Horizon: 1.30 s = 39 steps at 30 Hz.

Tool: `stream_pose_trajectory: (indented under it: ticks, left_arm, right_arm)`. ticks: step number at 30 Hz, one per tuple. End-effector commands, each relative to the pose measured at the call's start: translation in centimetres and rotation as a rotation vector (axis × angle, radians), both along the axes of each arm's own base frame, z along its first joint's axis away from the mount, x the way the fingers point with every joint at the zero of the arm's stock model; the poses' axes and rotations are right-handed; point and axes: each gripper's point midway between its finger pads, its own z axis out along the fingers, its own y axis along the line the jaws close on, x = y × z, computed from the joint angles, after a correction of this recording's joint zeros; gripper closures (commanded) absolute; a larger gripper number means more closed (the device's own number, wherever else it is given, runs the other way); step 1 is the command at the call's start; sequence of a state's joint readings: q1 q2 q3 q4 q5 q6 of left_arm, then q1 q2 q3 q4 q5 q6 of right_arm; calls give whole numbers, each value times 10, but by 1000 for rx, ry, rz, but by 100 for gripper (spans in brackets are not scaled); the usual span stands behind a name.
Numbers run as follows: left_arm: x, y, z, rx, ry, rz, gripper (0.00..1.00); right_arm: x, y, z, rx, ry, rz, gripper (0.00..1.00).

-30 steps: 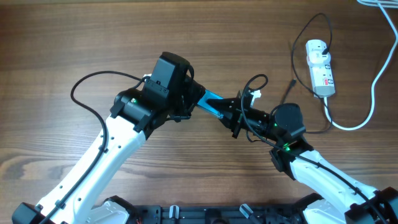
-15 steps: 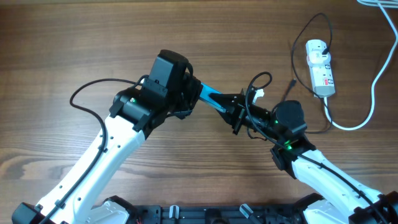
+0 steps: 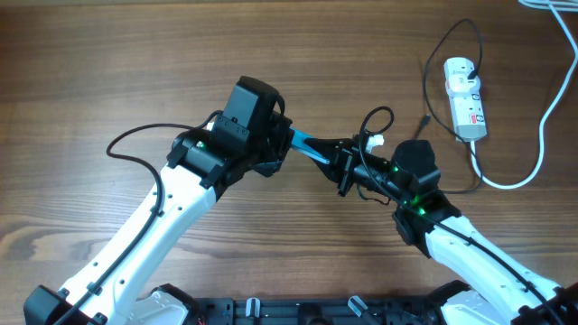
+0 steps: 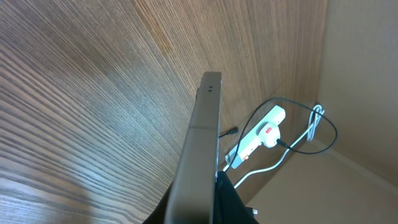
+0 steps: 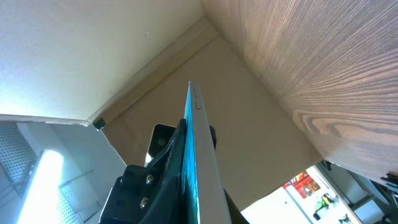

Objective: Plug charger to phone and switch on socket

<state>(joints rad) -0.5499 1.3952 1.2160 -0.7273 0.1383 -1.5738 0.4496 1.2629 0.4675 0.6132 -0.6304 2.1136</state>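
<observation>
The phone [image 3: 308, 145] hangs edge-up above the table between my two grippers, only a cyan sliver showing from overhead. My left gripper [image 3: 282, 144] is shut on its left end and my right gripper [image 3: 337, 161] is shut on its right end. The left wrist view has the phone [image 4: 202, 143] edge-on, running away from my left gripper [image 4: 200, 213]. In the right wrist view the phone [image 5: 203, 155] rises from my right gripper [image 5: 200, 206], screen side facing left. The white socket [image 3: 466, 97] lies at the far right. The charger's plug tip [image 3: 425, 120] rests on the table left of it, apart from the phone.
A thicker white-grey cord [image 3: 542, 135] curves from the socket's near end toward the far right corner. The charger's thin black cable loops above the socket and trails behind my right arm. The socket [image 4: 261, 132] and the plug tip [image 4: 231, 131] also show beyond the phone in the left wrist view.
My left gripper has closed onto the phone's left end. Both arms and the phone have stayed about where they were. The charger and socket lie as before.
</observation>
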Motion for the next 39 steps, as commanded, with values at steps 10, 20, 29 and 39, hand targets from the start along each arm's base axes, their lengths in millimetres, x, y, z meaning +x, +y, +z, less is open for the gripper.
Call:
stream_pose_trajectory:
  ticks: [10,20,29,39]
  left_arm:
    - [0,27,6,144,-50,32,96]
    - [20,17,52,-5,-407,-553,96]
    - [-18,43,48,-145,-395,-770,96]
    - [-3,51,42,-39,-423,-740,96]
  right_arm:
    - [-21,3,-48,-77,107,65,32]
    - [-22,-26,-109,-469,-53,64,5]
    - [-16,-39,-113,-883,-695,284,1]
    - [19,-149,-28,-1491,-354,53,1]
